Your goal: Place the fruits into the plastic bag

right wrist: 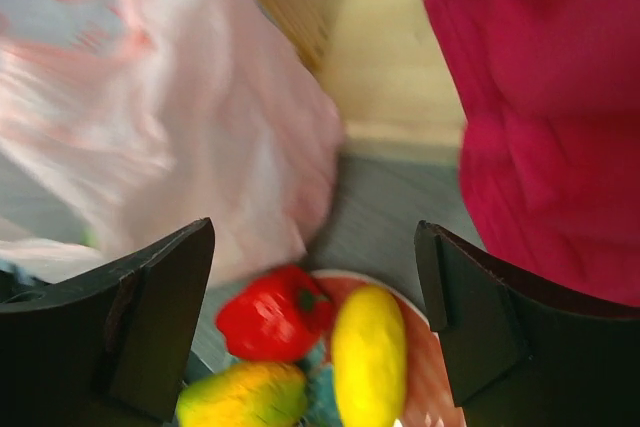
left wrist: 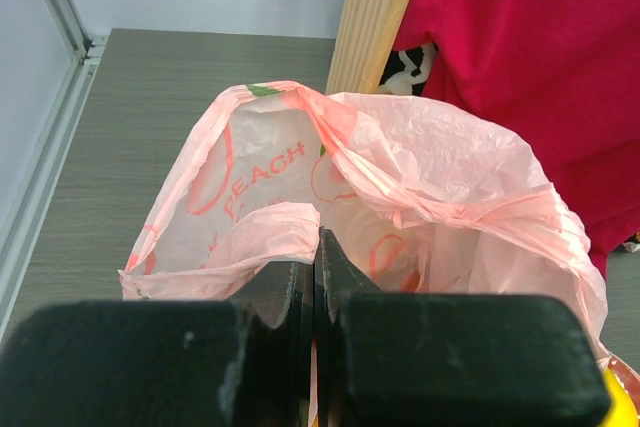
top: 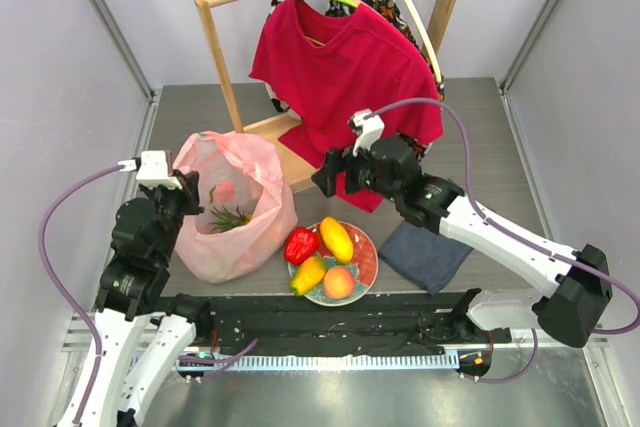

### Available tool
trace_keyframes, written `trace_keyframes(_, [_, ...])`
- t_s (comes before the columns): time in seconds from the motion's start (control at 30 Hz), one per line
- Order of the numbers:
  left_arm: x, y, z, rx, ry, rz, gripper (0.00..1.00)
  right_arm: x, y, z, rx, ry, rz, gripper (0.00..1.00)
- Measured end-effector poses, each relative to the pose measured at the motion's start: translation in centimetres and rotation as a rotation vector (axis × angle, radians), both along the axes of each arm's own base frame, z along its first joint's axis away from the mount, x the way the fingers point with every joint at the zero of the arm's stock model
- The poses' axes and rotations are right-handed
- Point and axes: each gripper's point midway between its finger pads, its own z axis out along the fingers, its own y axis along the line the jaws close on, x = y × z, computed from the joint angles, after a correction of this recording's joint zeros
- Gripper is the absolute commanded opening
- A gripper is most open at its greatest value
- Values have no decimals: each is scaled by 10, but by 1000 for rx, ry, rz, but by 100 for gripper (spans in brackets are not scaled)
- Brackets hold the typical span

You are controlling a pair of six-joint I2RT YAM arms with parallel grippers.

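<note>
- Your left jaws are pinched tight together on the near rim of the pink plastic bag (top: 243, 209). They hold its mouth up and open at the left of the desk (top: 480, 127). That film is thin, and if it slips out of the pinch the mouth will likely sag shut.
- Your right jaws stand wide apart with nothing between them, hovering above the red plate (top: 369, 257).
- Four fruits lie on that plate: a red pepper (top: 301, 245), a yellow mango (top: 336, 239), a yellow-orange fruit (top: 309, 274) and a peach (top: 339, 282).
- Green pineapple leaves (top: 228, 215) show inside the bag, so at least one fruit looks to be in already.
- Mind the pick. The fruits are glossy and packed against each other, so closing on the pepper could nudge the mango or roll one off the rim onto the desk.
- Mind the drop. The bag is soft and held at one point only, so a fruit landing on the rim could fold the wall in or tip the bag.
- The red T-shirt (top: 340, 67) hangs just beside your right arm, and a careless swing could snag its hem.
- Writing: red lettering (left wrist: 268, 169) on the inside of the bag reads "PEACH". Round red outlines are printed beside it, and nothing else is legible.
</note>
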Motion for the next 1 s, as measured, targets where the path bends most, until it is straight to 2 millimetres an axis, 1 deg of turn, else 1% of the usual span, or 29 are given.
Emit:
trace_keyframes(0.07, [1, 0, -1, -9, 6, 4, 0, -5, -13, -39, -78, 70, -37, 89])
trace_keyframes(0.13, [1, 0, -1, -23, 6, 10, 0, -14, -26, -77, -152, 144, -62, 89])
trace_keyframes(0.17, [1, 0, -1, -26, 6, 12, 0, -20, -31, -93, -180, 175, -70, 89])
trace_keyframes(0.23, [1, 1, -1, -28, 8, 18, 0, -31, -39, -117, -228, 225, -76, 89])
trace_keyframes(0.3, [2, 1, -2, -26, 13, 20, 0, -39, -42, -129, -258, 249, -73, 89])
trace_keyframes(0.37, [3, 1, -4, -24, 20, 23, 0, -45, -42, -135, -277, 257, -65, 89])
trace_keyframes(0.47, [4, 1, -6, -21, 27, 24, 0, -51, -37, -142, -305, 255, -49, 89])
trace_keyframes(0.7, [4, 2, -7, -19, 33, 27, 0, -67, -27, -170, -420, 275, 9, 90])
trace_keyframes(0.77, [4, 2, -7, -19, 33, 27, 0, -69, -26, -177, -448, 282, 14, 89])
trace_keyframes(0.9, [4, 2, -7, -19, 33, 27, 0, -67, -28, -190, -487, 295, 2, 82])
trace_keyframes(1.0, [4, 2, -7, -19, 34, 27, 0, -66, -29, -197, -510, 302, -8, 79])
